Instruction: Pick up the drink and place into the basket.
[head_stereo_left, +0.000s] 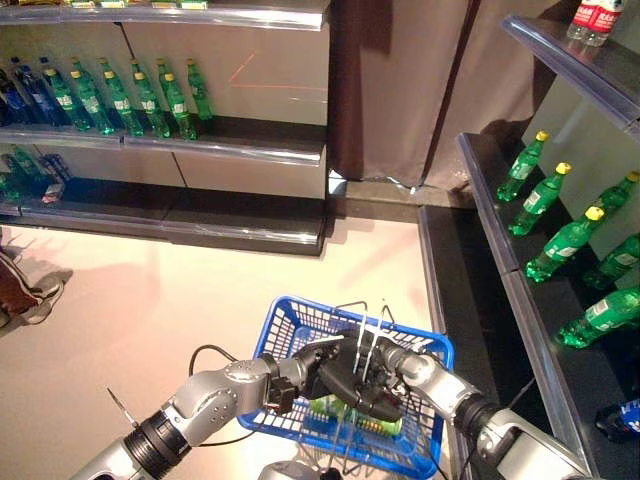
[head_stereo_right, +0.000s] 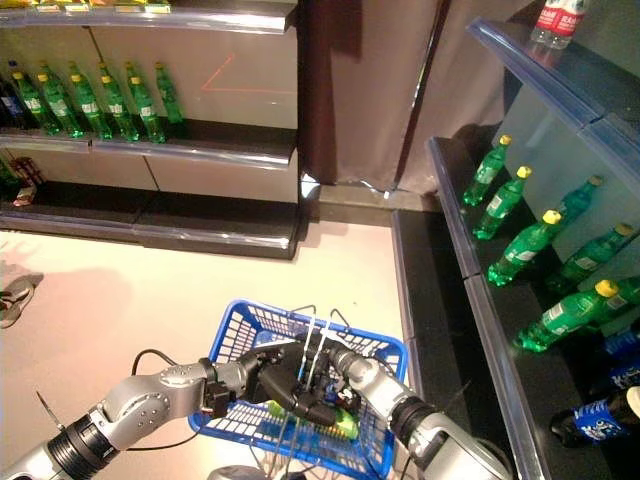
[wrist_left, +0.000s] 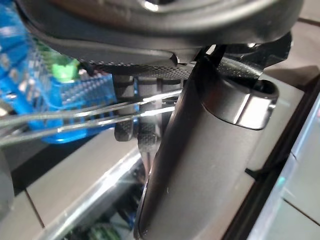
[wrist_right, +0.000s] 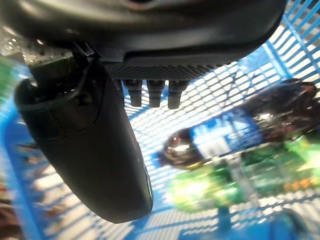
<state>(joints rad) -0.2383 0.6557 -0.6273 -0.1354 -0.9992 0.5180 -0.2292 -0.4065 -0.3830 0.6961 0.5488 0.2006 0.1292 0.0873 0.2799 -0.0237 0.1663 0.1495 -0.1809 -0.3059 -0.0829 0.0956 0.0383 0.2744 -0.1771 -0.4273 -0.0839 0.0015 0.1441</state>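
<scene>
The blue basket (head_stereo_left: 300, 330) is held by its wire handles (wrist_left: 90, 112), pinched by the left hand (head_stereo_left: 335, 375). A dark cola bottle (wrist_right: 240, 132) and green bottle (wrist_right: 235, 182) are seen inside, under the right hand (head_stereo_left: 385, 372), fingers (wrist_right: 150, 92) relaxed, empty

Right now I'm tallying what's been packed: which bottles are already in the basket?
Two bottles lying on their sides in the blue basket: a dark one with a blue label and a green one. All others stand or lean on shelves.

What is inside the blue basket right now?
Inside the blue basket lie a green bottle and a dark bottle. Both hands hide part of the floor from above.
</scene>
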